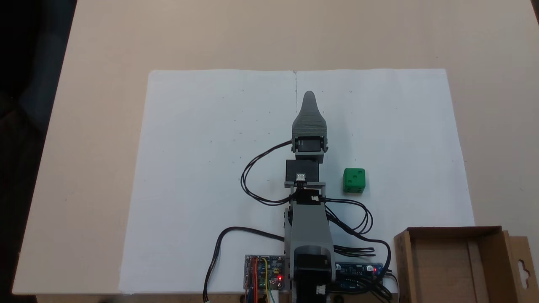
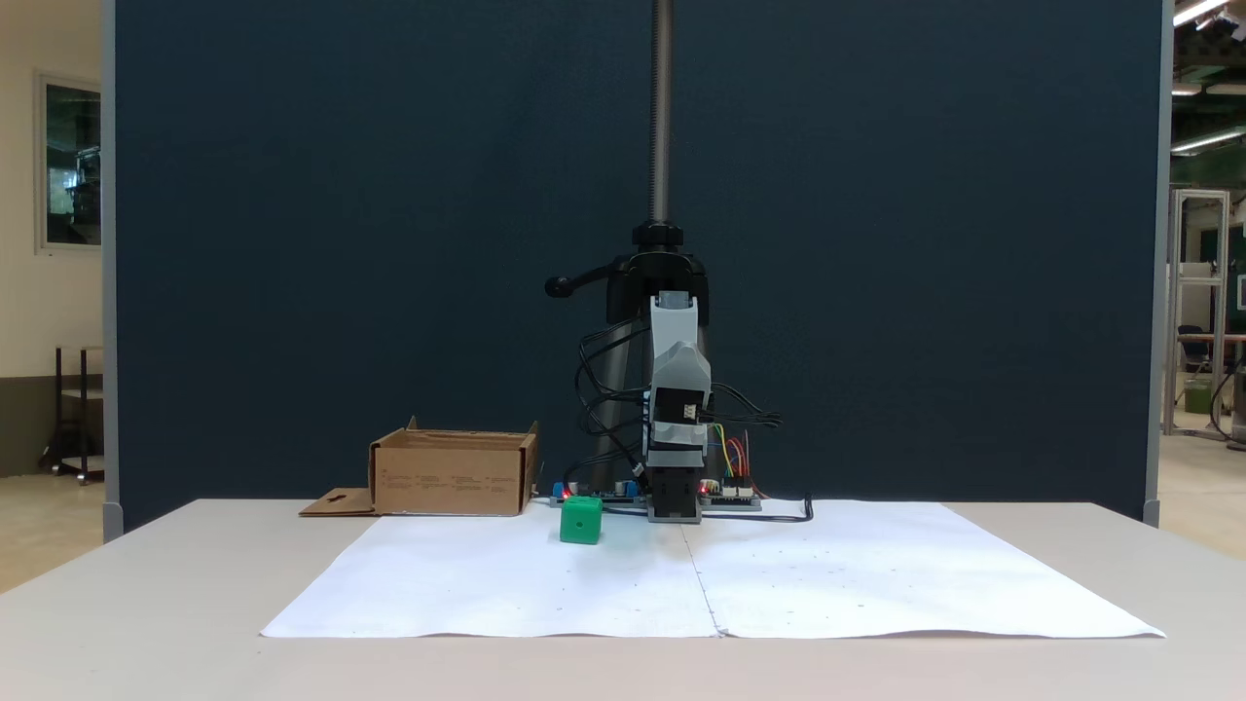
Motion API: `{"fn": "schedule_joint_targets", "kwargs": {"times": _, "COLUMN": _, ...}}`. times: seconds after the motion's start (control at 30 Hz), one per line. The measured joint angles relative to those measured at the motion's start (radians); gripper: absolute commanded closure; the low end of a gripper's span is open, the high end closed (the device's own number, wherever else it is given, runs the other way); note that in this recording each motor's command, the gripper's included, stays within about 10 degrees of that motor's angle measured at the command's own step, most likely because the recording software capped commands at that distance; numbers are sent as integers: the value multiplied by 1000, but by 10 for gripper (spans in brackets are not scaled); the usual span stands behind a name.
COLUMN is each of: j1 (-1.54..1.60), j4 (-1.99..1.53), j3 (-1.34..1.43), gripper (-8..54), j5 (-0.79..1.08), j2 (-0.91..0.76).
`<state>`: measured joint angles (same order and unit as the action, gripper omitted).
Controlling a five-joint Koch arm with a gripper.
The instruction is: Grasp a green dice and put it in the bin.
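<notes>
The green dice (image 1: 353,180) is a small bright green cube with dark pips, lying on the white paper to the right of the arm in the view from above. From the front, the green dice (image 2: 581,519) sits left of the arm's base. The bin (image 1: 452,229) is a shallow brown cardboard box at the lower right corner, and nothing shows inside it; from the front, the bin (image 2: 453,474) stands behind and to the left of the dice. My gripper (image 1: 309,96) points away from the base along the paper's centre crease, well clear of the dice. Only its upper ribbed jaw shows.
The white paper sheet (image 1: 210,168) covers the middle of the beige table. Circuit boards (image 1: 264,271) with red lights and looping black cables (image 1: 252,176) lie around the arm's base. The bin's flap (image 1: 522,269) juts out on its right. A camera pole (image 2: 662,117) stands behind the arm.
</notes>
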<state>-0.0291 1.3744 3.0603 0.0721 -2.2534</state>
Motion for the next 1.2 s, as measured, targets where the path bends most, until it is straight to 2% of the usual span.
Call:
{"fn": "schedule_joint_targets", "kwargs": {"times": 0.17, "j1": 110, "j4": -20, "j3": 0, "gripper": 23, "j5": 0, "j2": 0}}
{"fn": "schedule_joint_targets", "kwargs": {"times": 1.2, "j1": 130, "j4": -20, "j3": 0, "gripper": 18, "j5": 0, "j2": 0}}
